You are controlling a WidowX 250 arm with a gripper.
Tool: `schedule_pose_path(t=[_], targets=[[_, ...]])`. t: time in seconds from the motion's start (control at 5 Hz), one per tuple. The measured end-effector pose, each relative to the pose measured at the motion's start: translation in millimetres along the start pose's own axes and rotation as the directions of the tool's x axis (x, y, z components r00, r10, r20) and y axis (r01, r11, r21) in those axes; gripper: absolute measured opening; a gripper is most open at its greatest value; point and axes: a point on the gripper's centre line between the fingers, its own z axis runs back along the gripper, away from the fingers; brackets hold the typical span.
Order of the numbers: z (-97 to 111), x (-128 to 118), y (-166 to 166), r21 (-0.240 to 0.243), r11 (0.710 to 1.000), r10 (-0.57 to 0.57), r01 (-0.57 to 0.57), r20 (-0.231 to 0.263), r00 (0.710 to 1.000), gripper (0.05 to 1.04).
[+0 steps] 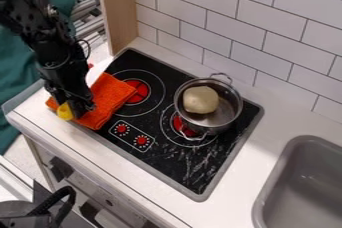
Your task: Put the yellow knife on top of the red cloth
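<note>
A white countertop (267,114) meets a wall of white rectangular tiles (267,47), with a pale wooden panel (119,17) upright at the wall's left end and dark green fabric (13,82) beyond; a grey sink (294,192) sits at the lower right. Set into the counter is a black toy stovetop (157,154) with a grey rim, red burner centres and two red dials; a shiny metal pot (230,109) with two loop handles stands on its right-hand part, a pale round object (200,100) inside. The orange-red cloth (110,97) lies partly over the stovetop's left edge, partly on the counter; the black gripper (72,111) is low over it, beside the yellow knife (65,111), whose visible part is at the cloth's near edge; how far open the gripper is, and whether it holds the knife, cannot be told.
</note>
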Motion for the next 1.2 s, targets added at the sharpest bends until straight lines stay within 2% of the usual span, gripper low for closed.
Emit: schedule_pose_path(t=[0.2, 0.4, 0.8, 1.0, 1.2], targets=[[-0.6, -2.6, -2.2, -0.013, 1.000, 0.024, -0.024, -0.020, 1.000, 0.846], [8.0, 2.0, -6.8, -0.007, 1.000, 0.000, 0.000, -0.050, 0.999, 1.021], [60.2, 34.2, -34.1, 0.041, 0.997, -0.072, 0.073, -0.008, 0.997, 1.011], [69.9, 51.0, -62.2, 0.017, 1.000, -0.021, 0.021, -0.003, 1.000, 1.011], [71.1, 58.3, -80.2, -0.002, 0.999, 0.052, -0.052, 0.001, 0.999, 1.011]])
